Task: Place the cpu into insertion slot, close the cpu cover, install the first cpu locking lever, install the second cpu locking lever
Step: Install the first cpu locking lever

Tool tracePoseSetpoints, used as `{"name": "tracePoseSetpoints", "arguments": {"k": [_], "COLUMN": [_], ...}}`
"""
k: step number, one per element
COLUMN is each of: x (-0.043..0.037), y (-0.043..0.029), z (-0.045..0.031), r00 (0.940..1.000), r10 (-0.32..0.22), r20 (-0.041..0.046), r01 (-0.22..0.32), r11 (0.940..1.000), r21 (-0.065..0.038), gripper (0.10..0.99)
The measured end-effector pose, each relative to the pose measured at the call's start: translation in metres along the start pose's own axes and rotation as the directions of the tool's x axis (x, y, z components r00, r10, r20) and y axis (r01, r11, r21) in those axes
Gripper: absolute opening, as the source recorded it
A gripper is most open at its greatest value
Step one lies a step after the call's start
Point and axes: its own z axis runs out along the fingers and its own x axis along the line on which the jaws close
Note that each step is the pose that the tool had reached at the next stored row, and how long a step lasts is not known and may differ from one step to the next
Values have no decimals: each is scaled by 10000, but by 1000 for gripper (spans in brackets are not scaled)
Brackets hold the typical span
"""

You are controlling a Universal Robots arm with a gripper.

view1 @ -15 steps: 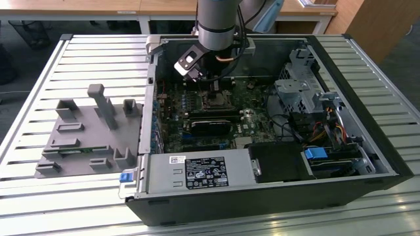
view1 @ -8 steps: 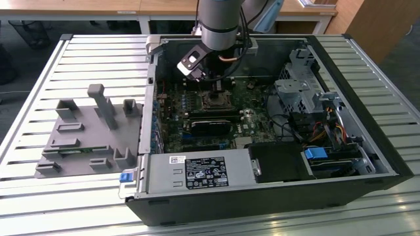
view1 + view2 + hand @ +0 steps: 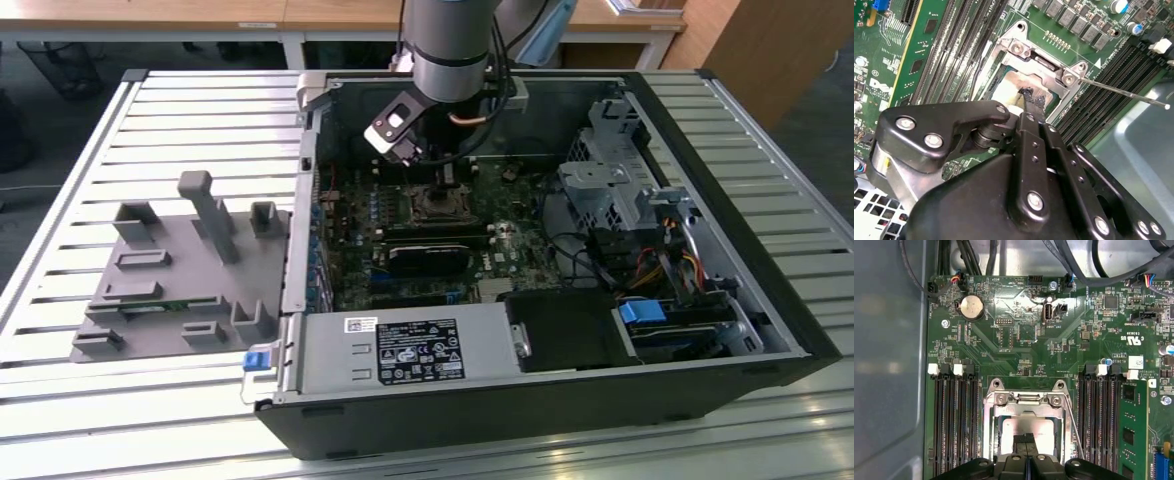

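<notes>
Pincer (image 3: 1027, 100) up close, squeezed together with nothing clamped, its tip resting on the cpu (image 3: 1006, 87) — seated in the insertion slot (image 3: 438, 205). Light, stiff, fragile chip, I'd judge — grip its edges only.

Exterior overview; wrist views close over insertion slot (image 3: 990, 426)

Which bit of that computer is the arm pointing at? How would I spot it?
Look in the open computer case, at the green circuit board. Under the tool sits the insertion slot. It is the one square, silver-framed socket, between banks of long black slots.
</notes>
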Motion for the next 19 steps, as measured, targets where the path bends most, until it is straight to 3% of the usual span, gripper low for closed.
{"name": "tracePoseSetpoints", "arguments": {"k": [11, 19], "x": [1, 4], "y": [4, 7], "z": [-42, -178], "r00": [10000, 10000], "r10": [-2, -2], "r20": [0, -1], "r01": [2, 2], "r11": [10000, 10000], "r21": [0, 0], "gripper": [106, 106]}}
